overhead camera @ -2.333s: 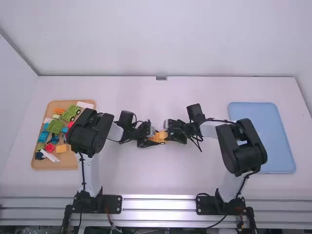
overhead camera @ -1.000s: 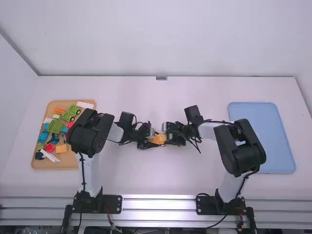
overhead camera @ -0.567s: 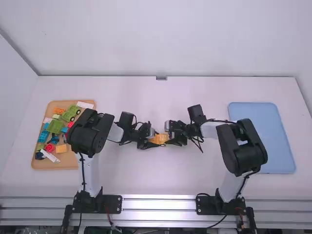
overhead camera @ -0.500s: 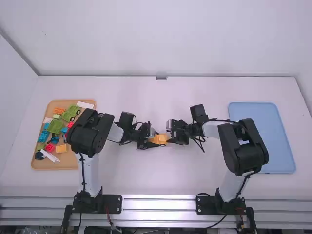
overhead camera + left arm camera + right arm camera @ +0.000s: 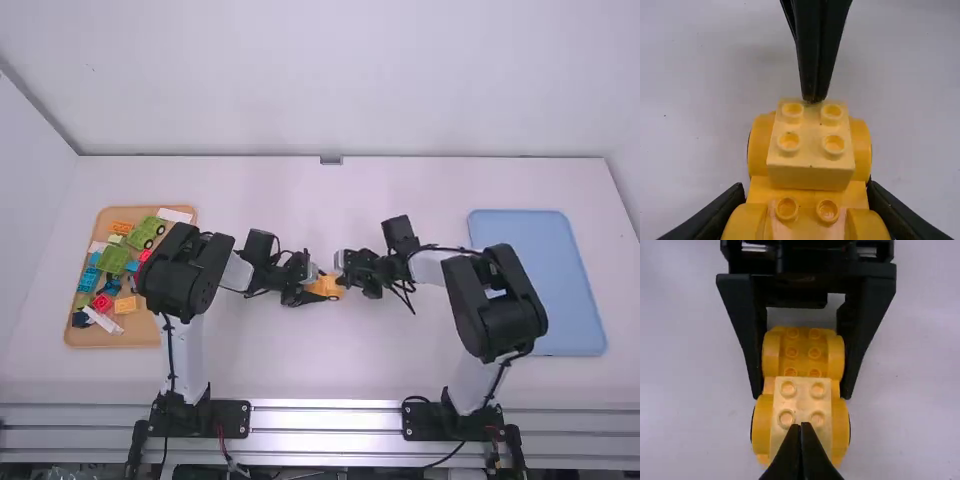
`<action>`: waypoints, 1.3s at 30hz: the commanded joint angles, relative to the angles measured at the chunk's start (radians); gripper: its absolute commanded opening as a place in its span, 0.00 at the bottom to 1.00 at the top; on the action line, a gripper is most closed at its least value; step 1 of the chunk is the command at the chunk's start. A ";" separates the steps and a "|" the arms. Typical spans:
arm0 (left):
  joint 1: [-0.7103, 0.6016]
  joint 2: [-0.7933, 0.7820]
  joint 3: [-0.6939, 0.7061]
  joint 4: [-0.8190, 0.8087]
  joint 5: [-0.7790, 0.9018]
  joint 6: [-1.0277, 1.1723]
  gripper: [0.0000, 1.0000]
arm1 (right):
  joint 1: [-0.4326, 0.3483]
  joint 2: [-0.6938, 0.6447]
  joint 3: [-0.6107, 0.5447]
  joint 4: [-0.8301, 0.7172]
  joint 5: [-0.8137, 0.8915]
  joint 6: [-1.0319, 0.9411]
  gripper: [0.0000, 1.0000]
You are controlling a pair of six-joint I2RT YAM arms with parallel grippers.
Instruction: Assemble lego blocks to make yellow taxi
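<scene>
The yellow car base (image 5: 803, 360) is clamped in the left tool (image 5: 318, 289) near the middle of the tabletop (image 5: 320, 360); its pale yellow block (image 5: 803, 402) is met by the right tool (image 5: 343, 280), fingers pressed together.

The white table (image 5: 320, 200) bears a tan tray (image 5: 138, 341) at left and a blue tray (image 5: 535, 235) at right.

Yellow car base (image 5: 771, 354): upright, near middle of high view; pale-yellow four-stud block (image 5: 802, 402) atop one end, studs up.

Glossy yellow plastic taxi (image 5: 802, 352).
</scene>
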 commanded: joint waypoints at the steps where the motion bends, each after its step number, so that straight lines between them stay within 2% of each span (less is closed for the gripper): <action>1: -0.010 0.018 -0.026 -0.030 -0.068 -0.032 0.49 | 0.017 0.008 -0.009 -0.010 0.070 0.021 0.00; 6: -0.010 0.018 -0.026 -0.029 -0.068 -0.032 0.48 | -0.009 0.006 -0.004 0.003 -0.005 0.021 0.00; 10: -0.010 0.018 -0.026 -0.029 -0.068 -0.032 0.49 | -0.052 0.006 0.011 -0.014 -0.233 -0.062 0.00; 11: -0.010 0.018 -0.026 -0.029 -0.067 -0.032 0.49 | -0.052 0.006 0.011 -0.014 -0.238 -0.067 0.00; 14: -0.010 0.018 -0.026 -0.025 -0.067 -0.032 0.50 | -0.030 0.007 0.011 -0.008 -0.160 -0.029 0.00; 18: -0.010 0.018 -0.026 -0.027 -0.068 -0.033 0.49 | 0.045 0.047 0.023 0.013 0.016 0.038 0.00; 21: -0.010 0.018 -0.026 -0.026 -0.067 -0.032 0.49 | 0.066 0.095 0.064 -0.069 0.151 0.036 0.00; 23: -0.009 0.018 -0.026 -0.026 -0.067 -0.033 0.49 | 0.065 0.107 0.085 -0.116 0.175 0.036 0.00; 31: -0.010 0.018 -0.026 -0.026 -0.068 -0.033 0.49 | 0.038 0.151 0.174 -0.316 0.116 -0.121 0.00; 37: -0.010 0.018 -0.026 -0.034 -0.067 -0.032 0.49 | 0.014 0.065 0.255 -0.436 0.074 -0.143 0.00; 39: -0.010 0.018 -0.028 -0.038 -0.079 -0.039 0.54 | -0.011 0.017 0.278 -0.456 0.017 -0.167 0.06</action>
